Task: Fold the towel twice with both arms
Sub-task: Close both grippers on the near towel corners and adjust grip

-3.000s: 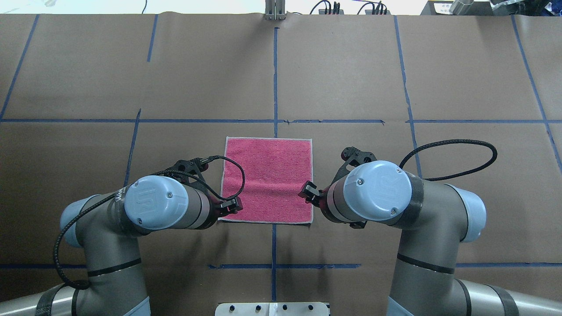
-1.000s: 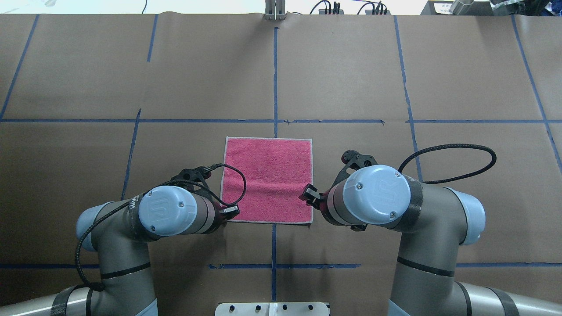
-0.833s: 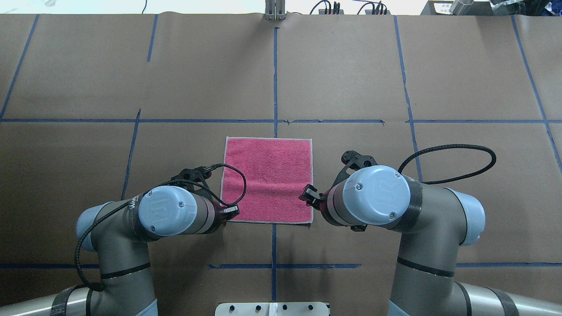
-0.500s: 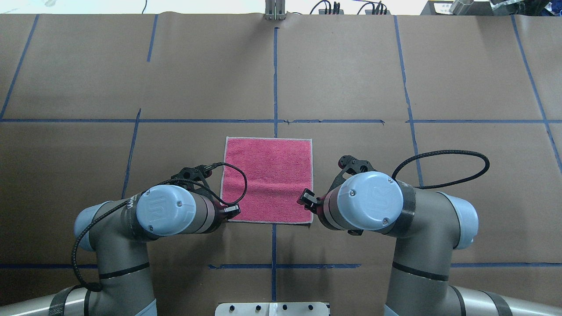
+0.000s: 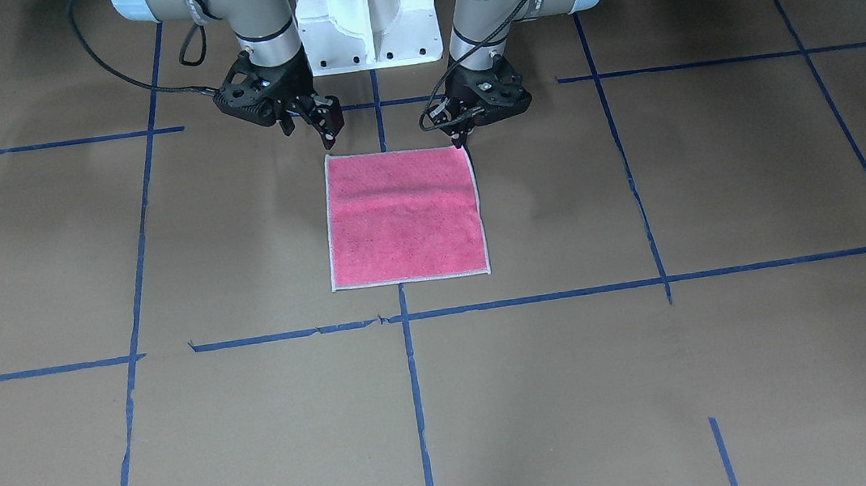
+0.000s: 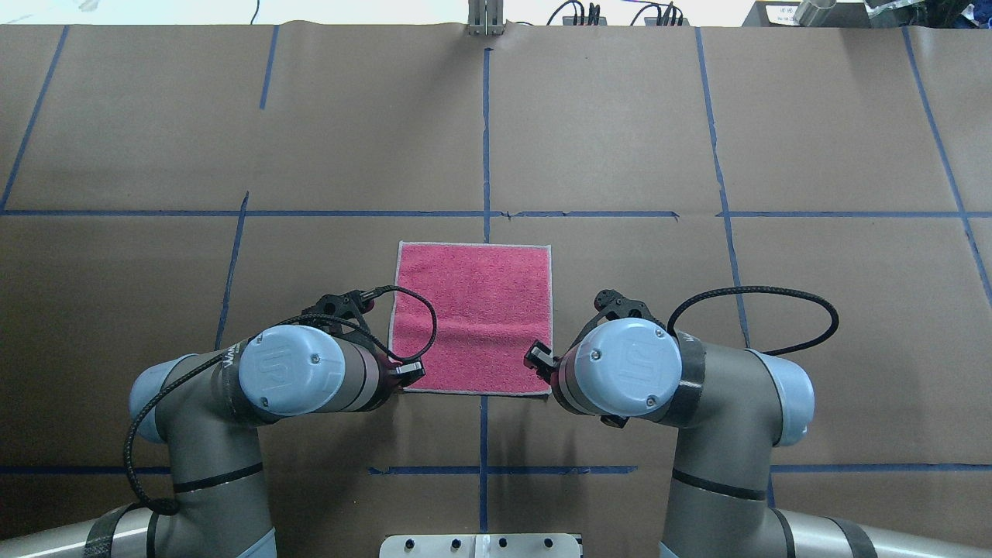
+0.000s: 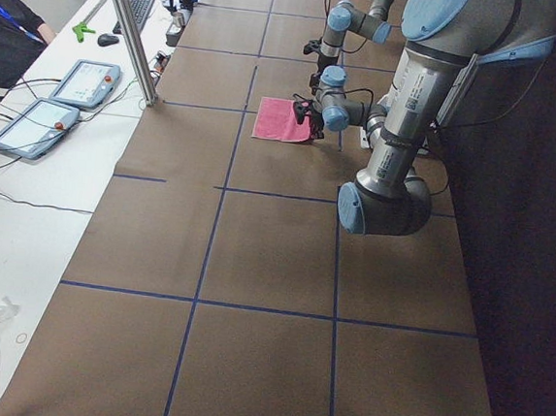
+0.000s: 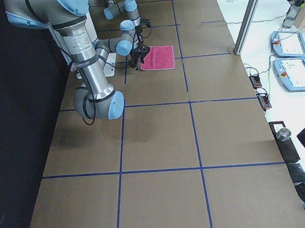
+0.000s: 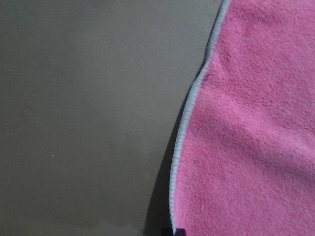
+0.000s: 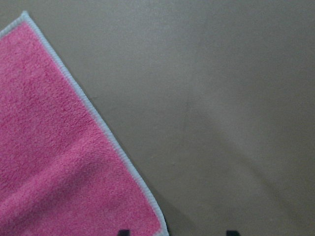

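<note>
Towel (image 6: 473, 318) flat, unfolded. Right gripper (image 5: 310, 130) spread at near-right corner; left gripper (image 5: 460, 135) can't tell. You've both folds to do.

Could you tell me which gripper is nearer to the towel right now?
Left. The left gripper touches the towel at one robot-side corner; the right gripper hangs open just off the other.

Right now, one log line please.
towel flat, unfolded, pink up | left end effector shut on near corner | right end effector open over other near corner
</note>
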You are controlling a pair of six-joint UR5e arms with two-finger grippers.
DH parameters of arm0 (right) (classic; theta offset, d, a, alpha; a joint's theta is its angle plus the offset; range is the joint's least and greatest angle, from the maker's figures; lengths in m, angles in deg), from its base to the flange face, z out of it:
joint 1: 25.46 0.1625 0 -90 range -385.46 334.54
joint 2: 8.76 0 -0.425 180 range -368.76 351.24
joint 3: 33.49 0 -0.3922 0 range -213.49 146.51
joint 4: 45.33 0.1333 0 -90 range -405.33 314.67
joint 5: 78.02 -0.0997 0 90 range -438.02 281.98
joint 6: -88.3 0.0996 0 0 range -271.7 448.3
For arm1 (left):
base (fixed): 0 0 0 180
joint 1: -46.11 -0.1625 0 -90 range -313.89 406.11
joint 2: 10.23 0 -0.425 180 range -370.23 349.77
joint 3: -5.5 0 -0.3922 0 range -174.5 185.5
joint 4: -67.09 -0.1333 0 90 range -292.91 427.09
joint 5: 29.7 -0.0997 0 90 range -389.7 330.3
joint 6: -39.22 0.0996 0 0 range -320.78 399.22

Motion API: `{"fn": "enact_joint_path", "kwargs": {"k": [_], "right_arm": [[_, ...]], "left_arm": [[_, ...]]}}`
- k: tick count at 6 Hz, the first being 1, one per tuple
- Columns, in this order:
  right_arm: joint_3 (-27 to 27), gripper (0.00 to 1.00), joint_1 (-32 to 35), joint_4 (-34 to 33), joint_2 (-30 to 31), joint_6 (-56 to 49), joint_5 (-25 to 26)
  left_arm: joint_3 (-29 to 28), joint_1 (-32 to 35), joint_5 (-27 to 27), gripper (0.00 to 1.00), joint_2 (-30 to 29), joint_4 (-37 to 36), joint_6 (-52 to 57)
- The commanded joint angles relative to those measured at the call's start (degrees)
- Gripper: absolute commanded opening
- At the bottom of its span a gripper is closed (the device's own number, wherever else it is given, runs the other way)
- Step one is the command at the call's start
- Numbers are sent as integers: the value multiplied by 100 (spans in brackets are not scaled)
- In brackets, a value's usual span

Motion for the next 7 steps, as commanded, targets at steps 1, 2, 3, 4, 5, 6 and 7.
{"fn": "enact_joint_path", "kwargs": {"k": [1, 2, 3, 4, 5, 6, 7], "right_arm": [[-388, 56, -37, 179, -188, 261, 94], [-503, 54, -89, 294, -189, 297, 207], [-513, 53, -90, 330, -197, 315, 208], [-513, 53, -133, 321, -180, 315, 208], [-513, 37, -142, 312, -189, 359, 217], [-495, 3, -142, 330, -189, 577, 330], [-460, 0, -142, 330, -180, 544, 332]], "left_arm": [[12, 5, 4, 0, 0, 0, 0], [12, 5, 13, 0, 0, 0, 0], [12, 5, 13, 0, 0, 0, 0], [12, 5, 13, 0, 9, 0, 0], [12, 5, 13, 0, 9, 0, 0], [12, 5, 13, 0, 9, 0, 0], [12, 5, 13, 0, 9, 0, 0]]}}
